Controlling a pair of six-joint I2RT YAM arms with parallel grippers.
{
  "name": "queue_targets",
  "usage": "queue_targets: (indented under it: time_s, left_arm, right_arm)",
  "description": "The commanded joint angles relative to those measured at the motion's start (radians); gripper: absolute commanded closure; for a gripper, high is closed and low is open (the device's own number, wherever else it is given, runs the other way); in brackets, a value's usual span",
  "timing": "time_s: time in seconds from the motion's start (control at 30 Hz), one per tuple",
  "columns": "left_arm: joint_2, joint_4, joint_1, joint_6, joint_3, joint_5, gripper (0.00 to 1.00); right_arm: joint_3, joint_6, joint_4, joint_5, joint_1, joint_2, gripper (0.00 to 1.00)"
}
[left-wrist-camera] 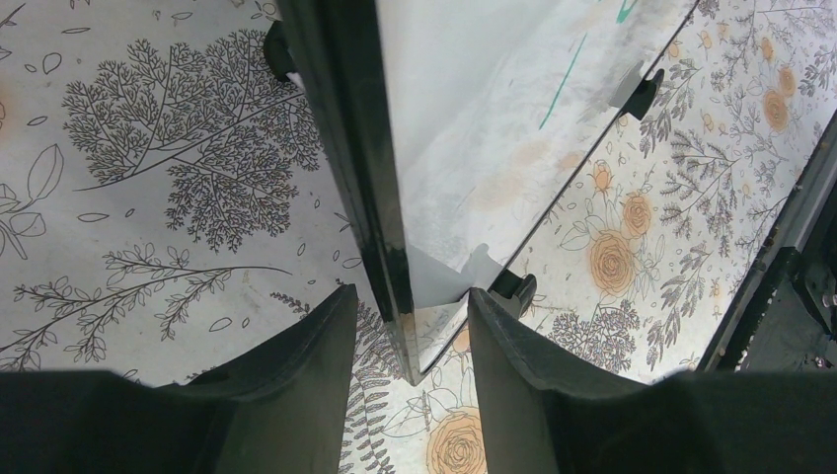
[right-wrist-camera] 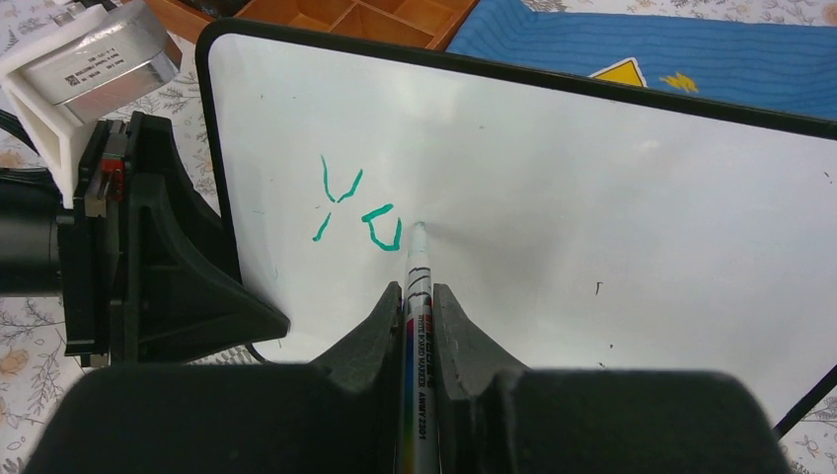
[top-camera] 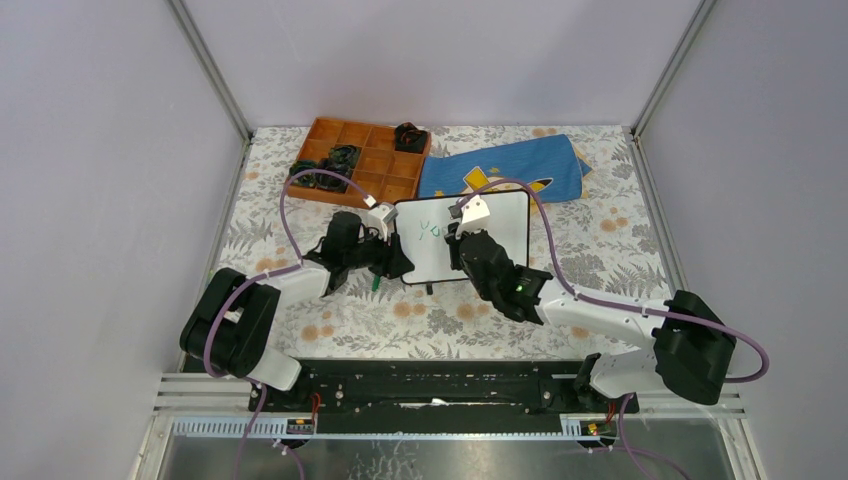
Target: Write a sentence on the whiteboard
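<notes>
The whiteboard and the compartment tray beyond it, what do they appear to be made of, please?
The whiteboard: glossy white coated panel, since it shows sheen and takes green ink; thin black frame, probably plastic. The compartment tray: matte orange-brown, likely wood, possibly plastic.

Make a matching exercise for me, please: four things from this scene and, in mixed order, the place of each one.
1 marker
2 whiteboard
3 blue cloth
4 orange tray

a far left, with black items inside
b its edge inside the open left gripper
c flat behind the whiteboard, toward the right
d clamped in the right gripper

Pairs: 1-d, 2-b, 3-c, 4-a
</notes>
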Motion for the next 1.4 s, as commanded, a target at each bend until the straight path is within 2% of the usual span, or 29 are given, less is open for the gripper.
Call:
queue_targets:
  time_s: [0.0, 0.8, 1.37]
  left_arm:
    - [-0.008, -0.002, -0.003, 0.024, 0.029, -0.015, 0.48]
    - [-0.007, -0.008, -0.007, 0.027, 0.031, -0.02, 0.49]
    - [-0.003, -0.014, -0.012, 0.031, 0.034, -0.024, 0.5]
  right_arm:
    - [0.044, -0.007, 0.041, 0.039, -0.011, 0.005, 1.0]
    - [-0.022, 0.01, -0.007, 0.003, -0.012, -0.027, 1.0]
    - [-0.036, -0.003, -0.023, 0.07, -0.012, -0.059, 1.0]
